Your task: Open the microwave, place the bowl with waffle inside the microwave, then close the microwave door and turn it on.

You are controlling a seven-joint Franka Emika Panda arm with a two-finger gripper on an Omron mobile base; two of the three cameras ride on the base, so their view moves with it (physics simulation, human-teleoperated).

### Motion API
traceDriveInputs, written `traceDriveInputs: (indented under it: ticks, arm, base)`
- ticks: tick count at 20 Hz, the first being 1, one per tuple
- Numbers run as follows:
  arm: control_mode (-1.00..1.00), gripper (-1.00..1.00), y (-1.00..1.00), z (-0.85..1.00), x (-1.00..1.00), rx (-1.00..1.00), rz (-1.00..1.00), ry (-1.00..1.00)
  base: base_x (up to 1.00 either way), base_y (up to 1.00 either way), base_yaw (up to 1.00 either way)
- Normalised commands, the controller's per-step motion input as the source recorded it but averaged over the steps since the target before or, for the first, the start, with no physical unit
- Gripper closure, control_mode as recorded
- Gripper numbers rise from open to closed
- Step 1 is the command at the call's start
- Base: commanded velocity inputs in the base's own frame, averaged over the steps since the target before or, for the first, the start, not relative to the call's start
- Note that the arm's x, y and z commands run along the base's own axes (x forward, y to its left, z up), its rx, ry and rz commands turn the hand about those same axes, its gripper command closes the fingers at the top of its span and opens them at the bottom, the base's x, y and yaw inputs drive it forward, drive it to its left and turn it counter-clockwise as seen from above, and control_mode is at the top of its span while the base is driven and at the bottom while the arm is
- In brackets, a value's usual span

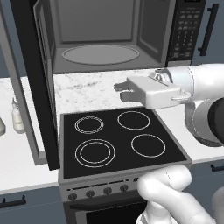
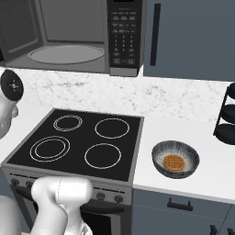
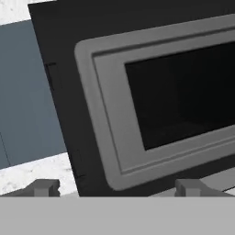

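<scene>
While the microwave door (image 1: 37, 83) stands swung wide to the left, the microwave (image 1: 109, 35) shows its grey inside and the round glass plate (image 1: 100, 54) on its floor. Its button panel (image 2: 125, 34) sits on the right side of the front. From the hand view, the door's grey frame and dark window (image 3: 183, 92) are seen close up and tilted.

Over the far part of the black stovetop (image 1: 118, 142), the tool (image 1: 119, 91) points left toward the open door, its two fingers spread wide with nothing between them. It touches neither the door nor the stovetop.

On the worktop (image 2: 206, 179) to the right of the stovetop sits the bowl (image 2: 176, 159), upright, near the front edge. The waffle (image 2: 173, 162) lies flat in the bottom of the bowl. Bowl and tool are well apart.

At the far right of the worktop stands a dark tiered rack (image 2: 227, 117). On the worktop left of the door stands a small pale bottle (image 1: 17, 117). A blue-grey cabinet (image 2: 193, 36) with a black handle hangs to the right of the microwave.
</scene>
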Motion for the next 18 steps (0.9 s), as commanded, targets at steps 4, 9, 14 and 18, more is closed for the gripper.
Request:
traceDriveInputs:
  ticks: [4, 9, 14, 18]
  arm:
    - [-1.00, -1.00, -1.00, 0.00, 0.02, -0.02, -0.43, 0.17]
    - [-1.00, -1.00, -1.00, 0.00, 0.02, 0.00, -0.48, 0.24]
    - [-1.00, -1.00, -1.00, 0.00, 0.00, 0.02, -0.32, 0.39]
    - [-1.00, -1.00, -0.99, -0.07, -0.08, 0.09, -0.09, 0.44]
  base:
    - [0.00, 0.00, 0.00]
    - [0.00, 0.00, 0.00]
    - [0.00, 0.00, 0.00]
    - [0.00, 0.00, 0.00]
